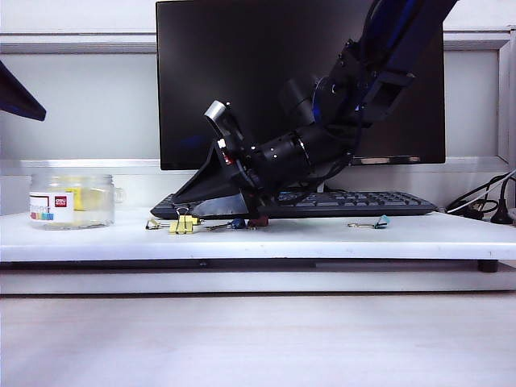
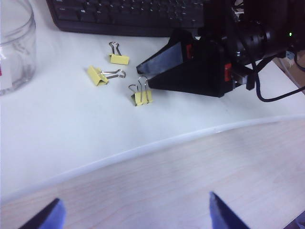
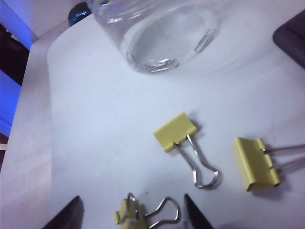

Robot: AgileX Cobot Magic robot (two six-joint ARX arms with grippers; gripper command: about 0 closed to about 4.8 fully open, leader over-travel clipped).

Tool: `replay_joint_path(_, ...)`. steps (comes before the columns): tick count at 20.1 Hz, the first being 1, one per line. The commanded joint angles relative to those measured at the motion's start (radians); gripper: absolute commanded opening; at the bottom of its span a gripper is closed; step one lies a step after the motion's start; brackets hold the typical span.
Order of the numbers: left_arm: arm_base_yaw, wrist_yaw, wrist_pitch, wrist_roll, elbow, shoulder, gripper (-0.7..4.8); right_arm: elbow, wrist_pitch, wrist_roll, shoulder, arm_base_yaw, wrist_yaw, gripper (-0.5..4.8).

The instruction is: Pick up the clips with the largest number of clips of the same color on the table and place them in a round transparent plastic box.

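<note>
At the table's (image 1: 339, 239) left end stood the round transparent plastic box (image 1: 72, 201), some yellow showing inside. Just right of it, lying loose in front of the keyboard (image 1: 355, 203): three yellow clips (image 2: 142, 96). Hovering low over them, right gripper (image 3: 128, 214) part open, empty; left gripper (image 2: 132, 214) spread wide, empty, back off the table's front edge.

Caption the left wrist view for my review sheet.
Three yellow clips on the table beside the part-open right gripper, box nearby.
</note>
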Motion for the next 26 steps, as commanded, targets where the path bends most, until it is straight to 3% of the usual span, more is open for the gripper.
replay_joint_path(1,0.0,0.003,0.014,0.005,0.005,0.001,4.02,-0.004,-0.045,0.005,0.003,0.003,-0.002,2.44)
replay_joint_path(15,0.0,0.003,0.022,0.005,0.005,0.001,4.02,-0.004,-0.066,-0.018,0.003,0.006,0.011,1.96)
replay_joint_path(17,0.0,0.003,0.022,0.005,0.005,0.001,4.02,-0.004,-0.066,-0.025,0.003,0.006,0.024,1.49)
replay_joint_path(21,0.0,0.004,0.021,0.005,0.005,0.001,4.02,-0.004,-0.066,-0.048,0.003,0.006,0.054,1.11)
replay_joint_path(26,0.0,0.003,0.021,0.005,0.005,0.001,4.02,-0.004,-0.065,-0.06,0.003,0.006,0.073,1.04)
